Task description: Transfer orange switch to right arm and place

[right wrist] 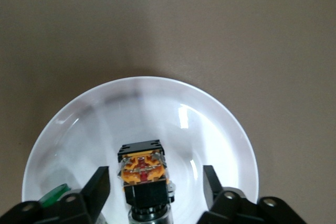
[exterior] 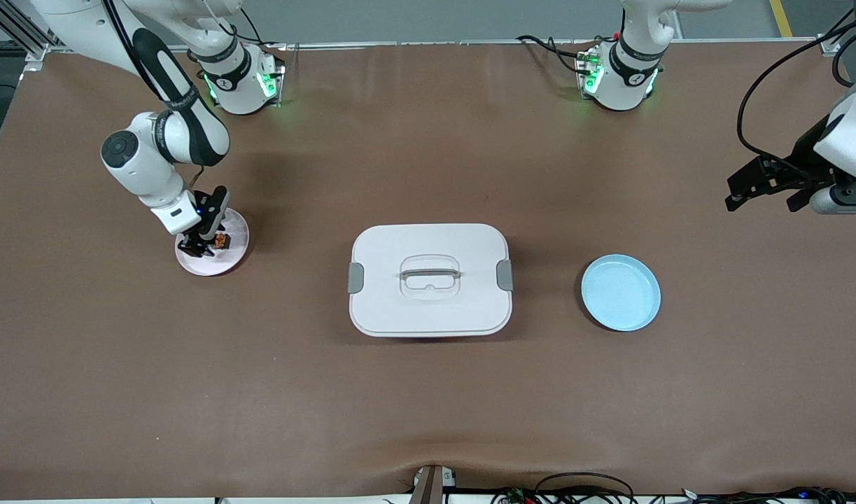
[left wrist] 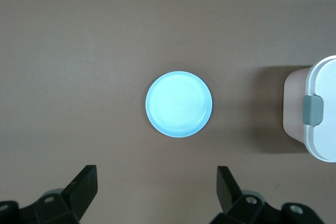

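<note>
The orange switch (exterior: 221, 241), a tiny black block with an orange face, lies on a small white plate (exterior: 236, 255) toward the right arm's end of the table. My right gripper (exterior: 204, 245) is low over that plate. In the right wrist view its fingers (right wrist: 100, 182) stand open on either side of the switch (right wrist: 143, 167), with a gap on each side. My left gripper (exterior: 762, 199) is open and empty, up over the table at the left arm's end. The left wrist view shows its open fingertips (left wrist: 86, 177) over bare table.
A white lidded box (exterior: 430, 280) with a handle sits mid-table and also shows in the left wrist view (left wrist: 320, 114). A light blue plate (exterior: 621, 292) lies beside it toward the left arm's end (left wrist: 179, 104). A small green part (right wrist: 52, 195) lies on the white plate (right wrist: 79, 124).
</note>
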Robot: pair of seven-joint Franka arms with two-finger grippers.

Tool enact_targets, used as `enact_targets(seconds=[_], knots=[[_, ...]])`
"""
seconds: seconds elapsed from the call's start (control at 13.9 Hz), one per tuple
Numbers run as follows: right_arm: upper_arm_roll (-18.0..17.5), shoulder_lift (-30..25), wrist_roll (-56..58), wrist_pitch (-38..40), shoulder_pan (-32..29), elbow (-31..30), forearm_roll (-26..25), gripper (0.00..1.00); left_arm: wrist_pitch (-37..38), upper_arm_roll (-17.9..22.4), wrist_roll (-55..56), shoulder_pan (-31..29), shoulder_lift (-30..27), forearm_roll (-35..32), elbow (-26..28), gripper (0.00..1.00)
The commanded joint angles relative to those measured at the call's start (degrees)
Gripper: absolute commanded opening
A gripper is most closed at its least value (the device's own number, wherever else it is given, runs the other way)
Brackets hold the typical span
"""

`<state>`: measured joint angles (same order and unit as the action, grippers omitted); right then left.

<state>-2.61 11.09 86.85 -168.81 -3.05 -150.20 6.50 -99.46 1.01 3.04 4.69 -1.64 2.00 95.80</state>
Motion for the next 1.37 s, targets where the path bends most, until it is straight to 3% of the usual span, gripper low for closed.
enact_targets(seconds=[0.0, 0.43, 0.72, 0.94, 1.08, 1.3], knots=[[-0.6, -0.9, -0.6, 2.7, -1.1, 1.5, 0.4, 1.00, 1.5, 0.0, -0.2, 0.2, 0.6, -1.2, -1.8, 1.00], [-0.9, -7.4, -15.0, 19.5, -0.7, 6.3, 0.4, 1.00, 1.6, 0.0, -0.1, 0.1, 0.6, -1.2, -1.8, 1.00], [-1.0, -13.2, -33.8, 34.7, -0.7, 11.8, 0.2, 1.00, 1.7, 0.0, -0.1, 0.1, 0.6, -1.2, -1.8, 1.00], [-1.3, -15.5, -48.5, 49.4, -0.6, 19.0, -0.3, 1.00, 1.7, 0.0, -0.2, 0.1, 0.6, -1.2, -1.8, 1.00], [-1.3, -15.8, -57.3, 57.3, -0.6, 24.8, -3.2, 1.00, 1.7, 0.0, -0.2, 0.1, 0.6, -1.2, -1.8, 1.00], [-1.3, -15.1, -69.5, 65.4, -0.7, 33.6, -5.6, 1.00, 1.7, 0.0, -0.3, 0.0, 0.6, -1.2, -1.8, 1.00]])
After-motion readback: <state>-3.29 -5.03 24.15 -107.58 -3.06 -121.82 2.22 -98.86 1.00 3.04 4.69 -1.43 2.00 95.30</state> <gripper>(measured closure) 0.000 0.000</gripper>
